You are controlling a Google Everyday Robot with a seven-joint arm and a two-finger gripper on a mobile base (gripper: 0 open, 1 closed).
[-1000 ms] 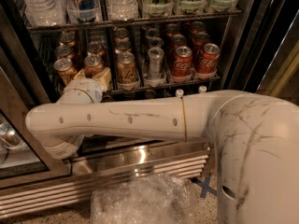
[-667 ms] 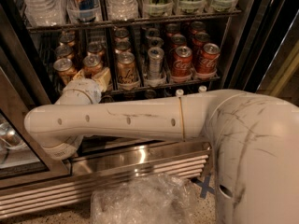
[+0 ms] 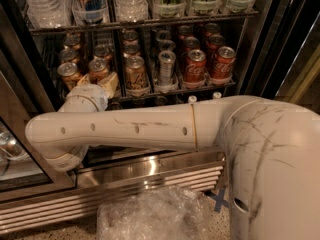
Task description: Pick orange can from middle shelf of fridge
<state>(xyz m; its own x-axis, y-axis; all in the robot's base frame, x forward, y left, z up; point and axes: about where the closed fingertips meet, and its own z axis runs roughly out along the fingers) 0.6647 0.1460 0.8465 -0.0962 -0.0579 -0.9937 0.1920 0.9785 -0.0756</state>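
Several orange cans stand in lanes on the left of the fridge's (image 3: 150, 165) middle shelf (image 3: 200, 90). One orange can (image 3: 135, 74) is at the front of its lane, another (image 3: 98, 67) stands just left of it, and a third (image 3: 67, 72) is further left. My gripper (image 3: 97, 84) sits at the shelf's front edge, right below and in front of the second can, hiding that can's lower part. My white arm (image 3: 135, 129) stretches across the view from the right and covers the shelf below.
A slim silver can (image 3: 166, 64) and red Coca-Cola cans (image 3: 195, 64) fill the lanes to the right. Water bottles (image 3: 130, 1) stand on the rack above. A glass door (image 3: 15, 149) is at left, a louvred grille (image 3: 100, 199) below, and crumpled clear plastic (image 3: 155, 216) lies on the floor.
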